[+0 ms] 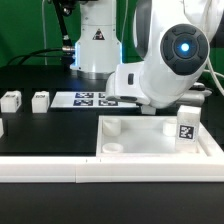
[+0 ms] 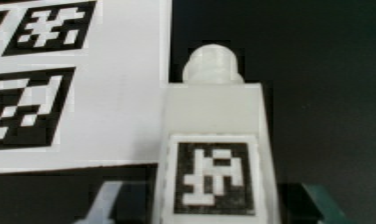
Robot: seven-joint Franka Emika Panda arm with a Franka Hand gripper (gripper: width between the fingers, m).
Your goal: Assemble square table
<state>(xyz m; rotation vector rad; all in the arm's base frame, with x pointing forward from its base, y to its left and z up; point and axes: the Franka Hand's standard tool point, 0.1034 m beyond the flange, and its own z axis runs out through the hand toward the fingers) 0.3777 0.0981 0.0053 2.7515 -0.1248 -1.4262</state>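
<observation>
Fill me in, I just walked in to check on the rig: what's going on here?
The robot arm's gripper has its fingers on either side of a white tagged leg on the black table, next to the marker board. The pictures don't show whether the fingers are pressing on it. The square table top lies in front, and two more legs sit loose at the exterior view's left.
</observation>
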